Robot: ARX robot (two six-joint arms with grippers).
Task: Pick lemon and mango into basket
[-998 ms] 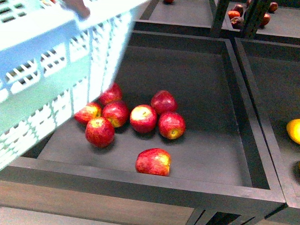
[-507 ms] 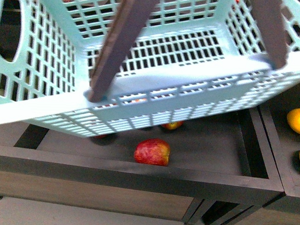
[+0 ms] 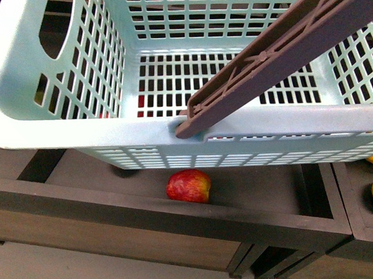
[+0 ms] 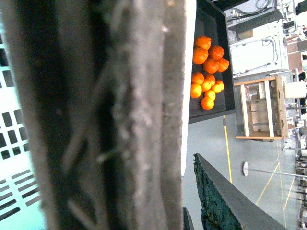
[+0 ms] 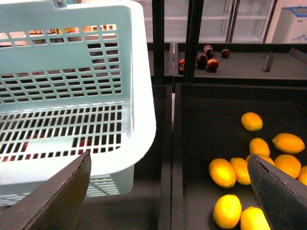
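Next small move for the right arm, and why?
Probably ease the right pincer down toward the nearest plump yellow-orange oval fruit in the dark bin. The pincer is open and empty, that fruit lies unobstructed close ahead, and the pale teal slotted plastic basket next to the bin shows no fruit inside yet.

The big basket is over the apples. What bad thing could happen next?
One: the basket fills most of the front view and nearly hides the yellow fruit in the next bin, so a reach could miss. Two: red apples lie under it, and lowering it might bump or squash them. Three: those yellow fruit look much alike, so the right gripper, jaws open, might grab the wrong kind.
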